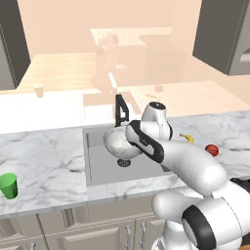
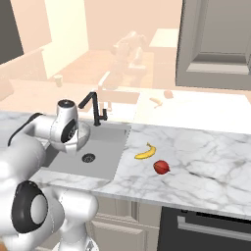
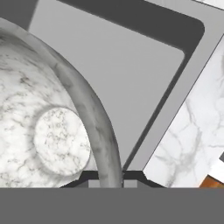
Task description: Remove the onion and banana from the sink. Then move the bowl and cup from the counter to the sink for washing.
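Green cup (image 1: 8, 185) stood untouched on the near counter (image 1: 44, 161). Pincer (image 3: 111, 183), clamped on the speckled bowl's (image 1: 118, 143) rim, held it above the sink (image 1: 100, 168). Banana (image 2: 145, 152) and onion (image 2: 161, 167) lay beyond, already out on the counter.

My pincer (image 3: 111, 181) is closed on the rim of the bowl (image 1: 117, 141), and I hold the bowl above the sink (image 1: 97, 168), over its basin and in front of the faucet (image 1: 120, 111). The drain (image 2: 88, 158) lies in the sink floor below the bowl. The sink is set into the counter (image 1: 44, 161). On the counter to the left of the sink stands the cup (image 1: 8, 185), near the front edge. On the counter to the right of the sink lies the banana (image 2: 145, 152), and the onion (image 2: 161, 167) rests just beside it, nearer the front edge.
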You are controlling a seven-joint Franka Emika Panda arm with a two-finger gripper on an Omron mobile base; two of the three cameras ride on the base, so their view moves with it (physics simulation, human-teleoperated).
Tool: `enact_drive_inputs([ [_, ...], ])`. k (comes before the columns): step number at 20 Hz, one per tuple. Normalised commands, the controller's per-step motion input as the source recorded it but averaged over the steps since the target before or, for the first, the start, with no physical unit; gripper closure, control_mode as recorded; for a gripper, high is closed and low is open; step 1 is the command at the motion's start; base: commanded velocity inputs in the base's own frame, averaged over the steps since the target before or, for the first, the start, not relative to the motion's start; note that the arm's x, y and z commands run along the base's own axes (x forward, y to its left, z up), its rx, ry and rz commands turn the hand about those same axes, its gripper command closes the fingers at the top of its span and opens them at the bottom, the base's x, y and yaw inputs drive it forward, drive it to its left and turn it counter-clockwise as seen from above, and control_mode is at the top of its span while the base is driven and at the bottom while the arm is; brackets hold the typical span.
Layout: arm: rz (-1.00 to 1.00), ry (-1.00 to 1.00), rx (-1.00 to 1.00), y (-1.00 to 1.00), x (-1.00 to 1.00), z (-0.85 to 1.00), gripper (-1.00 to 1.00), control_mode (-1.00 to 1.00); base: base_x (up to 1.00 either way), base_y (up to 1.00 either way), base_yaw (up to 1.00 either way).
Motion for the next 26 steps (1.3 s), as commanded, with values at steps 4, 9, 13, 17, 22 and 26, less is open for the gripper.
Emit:
enact_drive_inputs([
  [4, 0.11, 0.01, -0.09, -0.11, 0.03, -0.05, 1.0, -1.0, 0.0, 0.0, 0.0],
  [9, 0.07, 0.0, -0.07, -0.14, 0.02, -0.05, 1.0, -1.0, 0.0, 0.0, 0.0],
  [13, 0.02, 0.0, -0.02, -0.22, 0.01, -0.05, 1.0, -1.0, 0.0, 0.0, 0.0],
  [17, 0.0, 0.0, 0.0, -0.25, 0.0, -0.06, 1.0, -1.0, 0.0, 0.0, 0.0],
  [22, 0.0, 0.0, 0.0, -0.22, 0.0, -0.09, 1.0, -1.0, 0.0, 0.0, 0.0],
  [26, 0.01, 0.0, 0.0, -0.14, 0.06, -0.13, 1.0, -1.0, 0.0, 0.0, 0.0],
])
